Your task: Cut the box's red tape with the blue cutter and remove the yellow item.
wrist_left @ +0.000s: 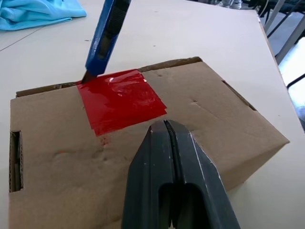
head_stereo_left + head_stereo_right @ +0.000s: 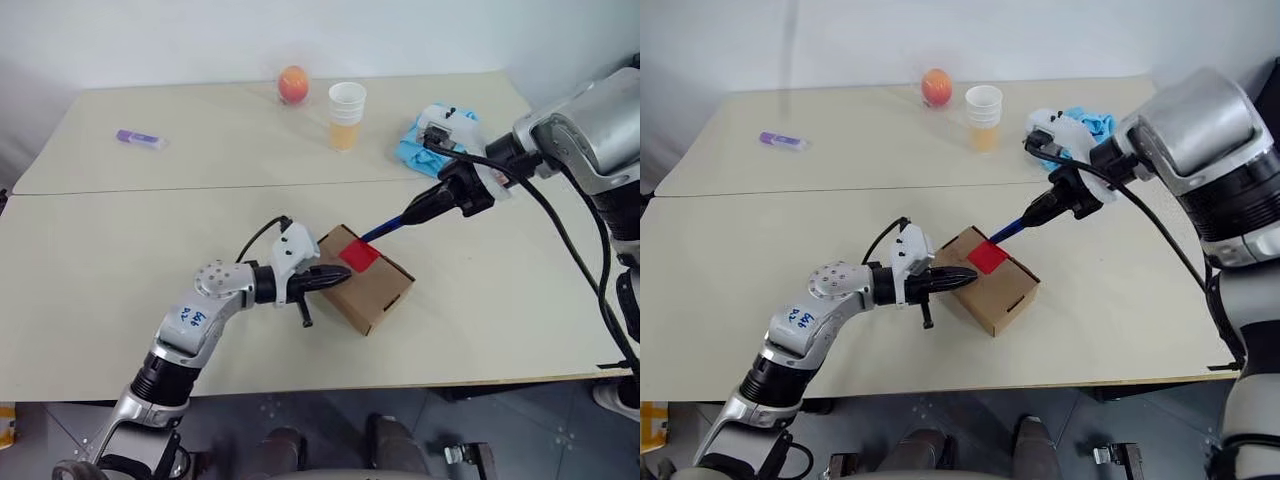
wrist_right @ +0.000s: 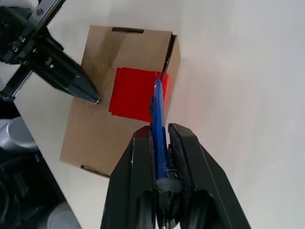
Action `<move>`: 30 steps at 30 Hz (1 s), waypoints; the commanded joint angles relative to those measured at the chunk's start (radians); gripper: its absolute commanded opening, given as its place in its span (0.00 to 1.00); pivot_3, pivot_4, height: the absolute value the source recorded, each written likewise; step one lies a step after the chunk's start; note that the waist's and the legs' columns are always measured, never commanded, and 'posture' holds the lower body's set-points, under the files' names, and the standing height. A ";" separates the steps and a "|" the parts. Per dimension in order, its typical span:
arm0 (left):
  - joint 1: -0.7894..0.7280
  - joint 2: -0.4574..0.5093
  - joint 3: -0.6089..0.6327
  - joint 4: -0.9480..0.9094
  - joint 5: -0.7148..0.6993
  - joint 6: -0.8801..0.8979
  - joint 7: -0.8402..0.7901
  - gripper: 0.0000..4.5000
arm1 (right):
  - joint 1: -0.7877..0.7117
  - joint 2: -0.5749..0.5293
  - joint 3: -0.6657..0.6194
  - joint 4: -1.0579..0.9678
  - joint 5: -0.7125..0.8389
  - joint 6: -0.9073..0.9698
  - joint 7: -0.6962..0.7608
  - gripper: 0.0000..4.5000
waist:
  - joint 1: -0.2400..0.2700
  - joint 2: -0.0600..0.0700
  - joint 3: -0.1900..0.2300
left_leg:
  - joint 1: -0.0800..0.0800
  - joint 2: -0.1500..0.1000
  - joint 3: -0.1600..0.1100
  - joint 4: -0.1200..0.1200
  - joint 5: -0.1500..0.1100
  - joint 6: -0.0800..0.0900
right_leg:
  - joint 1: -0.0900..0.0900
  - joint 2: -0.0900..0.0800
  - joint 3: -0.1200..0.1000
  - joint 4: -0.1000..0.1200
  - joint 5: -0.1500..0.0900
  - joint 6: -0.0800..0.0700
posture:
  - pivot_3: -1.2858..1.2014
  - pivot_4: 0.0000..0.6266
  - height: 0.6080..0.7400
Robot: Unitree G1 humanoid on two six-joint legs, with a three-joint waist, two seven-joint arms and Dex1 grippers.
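The right gripper clamps the blue cutter, its tip at the far edge of the red tape on the box; the left gripper (fingers together) rests on the lid beside the tape. Farther back stand a cup and an orange fruit.

The light over my table is bright and even, with soft, faint shadows. My left claw drops a weak shadow on the box. A white glare patch sits on the red tape. Close to the lens, the cutter looks slightly soft. The far corner blows out pale.
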 commanded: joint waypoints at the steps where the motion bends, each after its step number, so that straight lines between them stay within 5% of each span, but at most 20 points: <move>1: 0.013 -0.001 -0.040 0.062 0.066 0.018 0.041 0.00 | -0.048 0.021 0.037 0.005 -0.004 -0.008 0.081 0.04 | -0.001 0.000 0.000 | 0.000 0.000 0.000 0.000 0.000 0.000 | 0.000 0.000 0.000 0.000 0.000 0.000 | 0.52 0.24 1.00; 20: 0.017 -0.018 -0.057 0.090 0.089 0.038 0.084 0.00 | -0.062 -0.068 0.210 -0.081 -0.087 -0.017 0.275 0.04 | 0.002 0.001 -0.001 | 0.000 0.000 0.000 0.000 0.000 0.000 | 0.000 0.000 0.000 0.001 0.000 0.000 | 0.52 0.24 1.00; 30: 0.016 -0.029 -0.059 0.105 0.090 0.028 0.084 0.00 | -0.019 -0.161 0.141 -0.182 -0.032 0.056 0.257 0.04 | 0.003 0.001 -0.001 | 0.001 0.000 0.000 0.000 0.000 -0.001 | 0.001 0.000 0.000 0.000 0.000 0.000 | 0.52 0.24 1.00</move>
